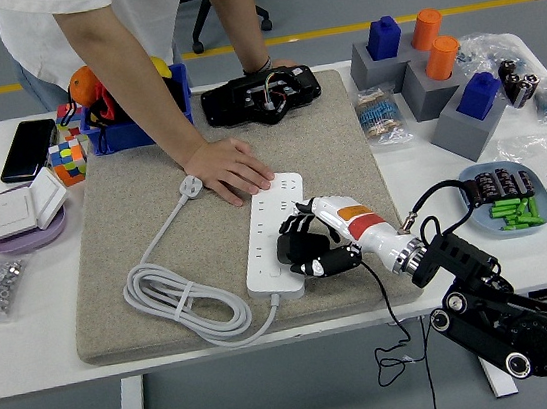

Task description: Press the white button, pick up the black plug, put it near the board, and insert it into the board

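Grey flooring with a yellow line is seen behind a white table [30, 347], most of which is covered by a beige felt mat [336, 146]. A white power strip [269, 227] lies near the middle of the mat, its long side running toward the table's near edge. Its grey cable [181, 302] is coiled to the left of the strip, and the cable's white plug [189, 186] rests just beyond the coil, close to the strip's far end.

The right robot hand [309, 245], white at the wrist with black fingers, is placed over the right side of the strip, near its lower half. Its fingers are loosening around a black plug [293, 245]; the plug is against the strip's face, though it cannot be made out whether the pins are seated in a socket.

A person's hand [228, 167] is pressed flat on the mat at the far end of the strip, touching its corner. The person's other arm is reached toward a black device [259, 96] at the far edge of the mat.

Right of the strip, beyond the mat, a blue dish [539, 205] of green and black pieces is seen. Left of the strip, off the mat, a colour cube [68, 161] and a black phone [26, 148] are placed.
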You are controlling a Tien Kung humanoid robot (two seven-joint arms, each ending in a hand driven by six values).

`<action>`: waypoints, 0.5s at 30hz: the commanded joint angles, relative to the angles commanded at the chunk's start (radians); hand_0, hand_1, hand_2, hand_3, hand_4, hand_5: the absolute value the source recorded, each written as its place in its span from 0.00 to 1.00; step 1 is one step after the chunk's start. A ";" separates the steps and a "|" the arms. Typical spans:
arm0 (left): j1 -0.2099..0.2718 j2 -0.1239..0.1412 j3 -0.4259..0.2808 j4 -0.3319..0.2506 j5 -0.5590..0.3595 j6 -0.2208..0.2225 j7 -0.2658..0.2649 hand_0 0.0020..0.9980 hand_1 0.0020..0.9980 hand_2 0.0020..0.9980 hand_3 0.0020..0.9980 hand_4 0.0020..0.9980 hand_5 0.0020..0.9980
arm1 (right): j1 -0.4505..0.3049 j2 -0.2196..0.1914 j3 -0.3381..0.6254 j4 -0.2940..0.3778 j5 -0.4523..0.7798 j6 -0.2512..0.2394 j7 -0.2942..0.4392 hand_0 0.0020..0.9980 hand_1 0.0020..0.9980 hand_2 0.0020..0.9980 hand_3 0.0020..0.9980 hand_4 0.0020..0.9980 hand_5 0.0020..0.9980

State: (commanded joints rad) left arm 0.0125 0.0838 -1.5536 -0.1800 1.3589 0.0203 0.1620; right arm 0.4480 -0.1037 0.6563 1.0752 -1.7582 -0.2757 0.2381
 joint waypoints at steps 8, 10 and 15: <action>-0.002 -0.001 0.003 0.000 -0.004 0.000 -0.001 0.47 0.50 0.52 0.57 0.61 0.25 | 0.000 0.001 0.000 -0.002 0.002 -0.011 0.004 0.15 0.33 0.41 0.55 1.00 0.18; -0.002 0.000 0.000 0.000 -0.001 0.000 -0.001 0.47 0.50 0.52 0.57 0.61 0.25 | 0.000 0.002 0.001 -0.002 0.002 -0.013 0.006 0.15 0.33 0.41 0.55 1.00 0.20; -0.002 0.000 -0.002 0.000 0.002 0.000 0.000 0.47 0.50 0.52 0.57 0.61 0.25 | 0.001 0.001 0.002 -0.003 0.001 -0.018 0.008 0.15 0.34 0.42 0.55 1.00 0.21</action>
State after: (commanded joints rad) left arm 0.0103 0.0839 -1.5553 -0.1800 1.3605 0.0201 0.1620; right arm 0.4490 -0.1025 0.6583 1.0726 -1.7574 -0.2933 0.2462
